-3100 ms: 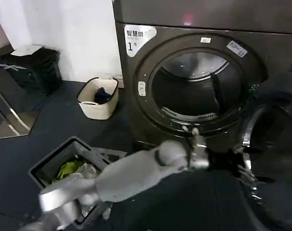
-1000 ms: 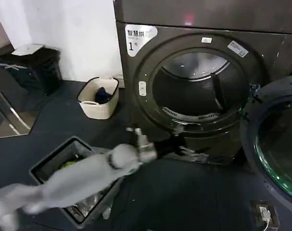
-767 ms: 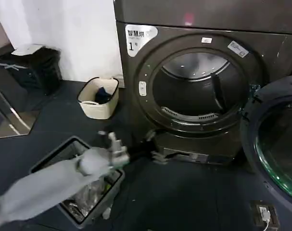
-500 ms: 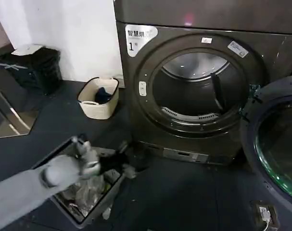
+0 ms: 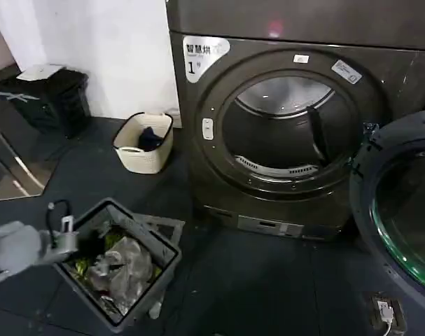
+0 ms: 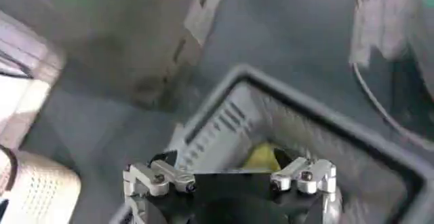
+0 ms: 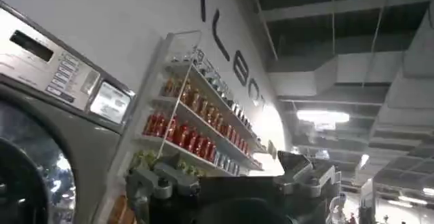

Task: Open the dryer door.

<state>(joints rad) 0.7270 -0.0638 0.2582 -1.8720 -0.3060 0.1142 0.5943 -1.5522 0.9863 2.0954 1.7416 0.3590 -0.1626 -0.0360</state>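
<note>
The dryer [image 5: 296, 126] stands against the back of the floor area, a dark grey-brown front loader. A white label [image 5: 204, 53] at its upper left corner carries a line of Chinese characters and the number "1" beneath. Two smaller stickers sit on the ring around the opening; their print is too small to read. The drum mouth [image 5: 289, 129] is fully exposed. The dryer door [image 5: 401, 217] is swung wide open on the machine's right side, its green-tinted glass facing out.

The left gripper [image 6: 229, 178] is low at the robot's left, over the left corner of a grey bin [image 5: 163, 245] holding crumpled plastic and green material. Its fingers [image 6: 156, 178] stand apart with nothing between them. A cream laundry basket [image 5: 143, 143] sits on the floor left of the dryer, and a black bin [image 5: 47, 98] stands farther left by the wall.

The right gripper [image 7: 234, 178] points up toward a ceiling and a wall shelf of bottles; its claw is spread and empty. Large dark wall letters there are cut off and only partly readable.

Compared with three seconds ago, the left arm has withdrawn from beside the door edge, sweeping across the floor back to the grey bin. The door remains open, resting slightly farther right.
</note>
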